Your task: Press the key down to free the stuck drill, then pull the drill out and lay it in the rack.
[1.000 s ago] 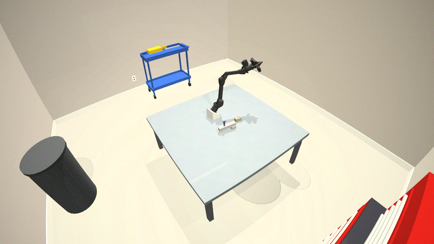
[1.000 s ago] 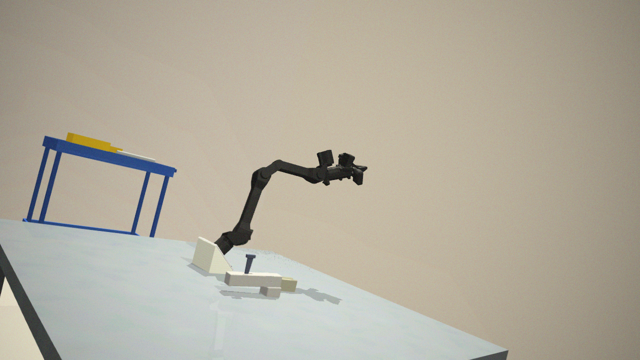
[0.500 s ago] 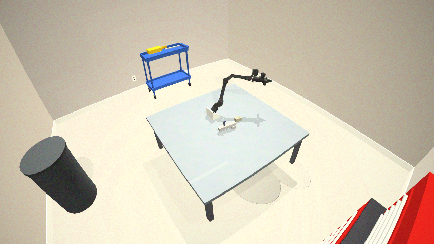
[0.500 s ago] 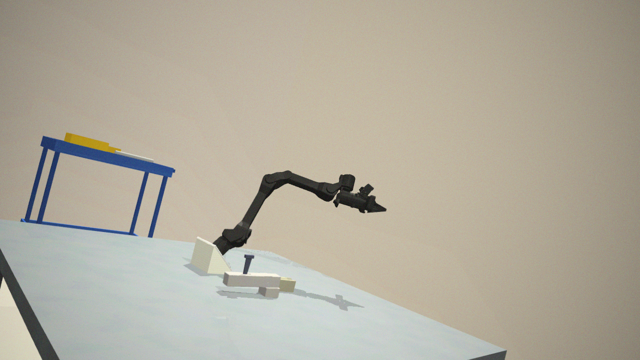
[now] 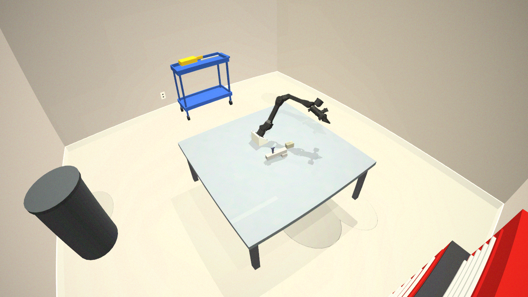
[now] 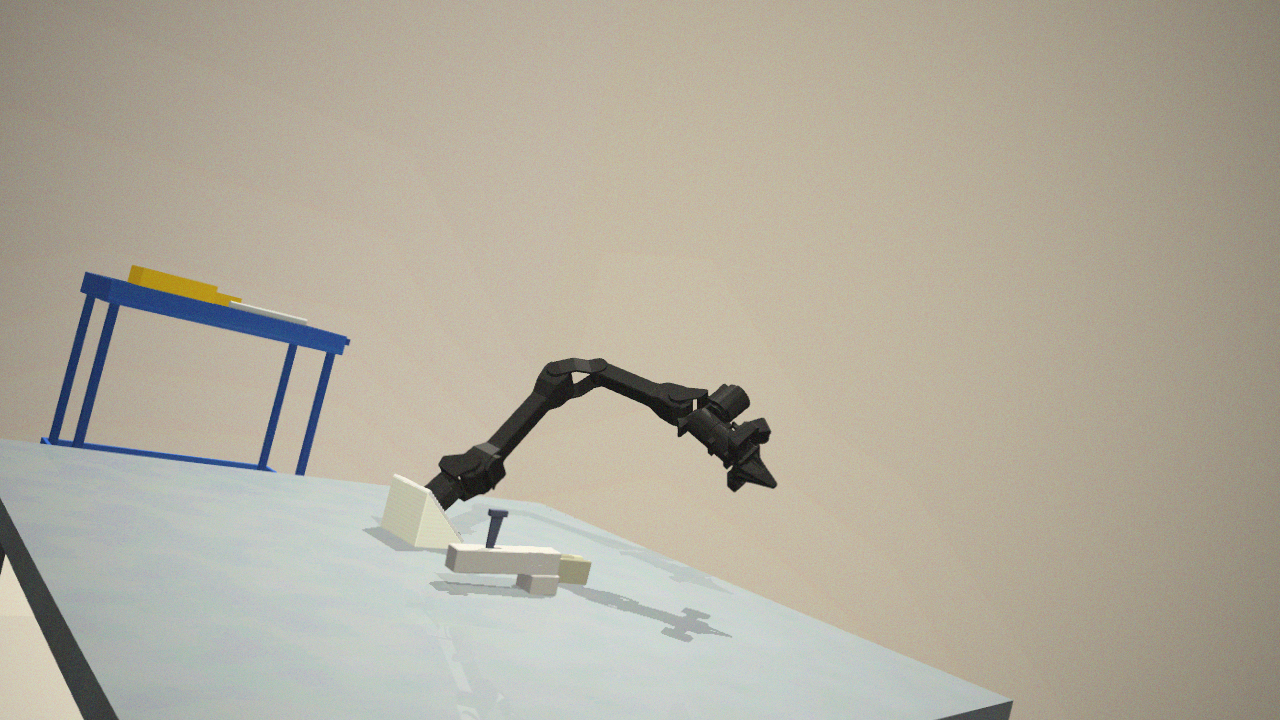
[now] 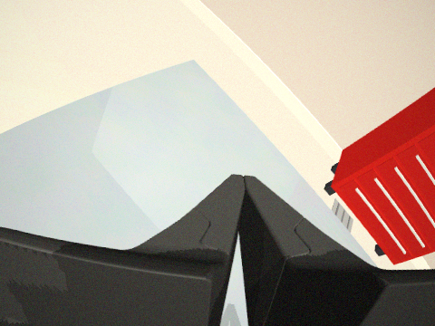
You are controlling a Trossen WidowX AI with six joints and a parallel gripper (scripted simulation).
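The end effector [image 6: 756, 479] is hanging closed and empty, well above the surface [image 6: 268, 617] and right of the pale block [image 6: 501, 559], where the dark drill [image 6: 494, 526] is standing upright. Pressing well probably means descending squarely, fingertips together, onto the small tan key [image 6: 575, 568].

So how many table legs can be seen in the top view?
3. One dark leg under the table's left corner, one under the near corner, one under the right corner. A fourth is probably hidden beneath the pale blue tabletop.
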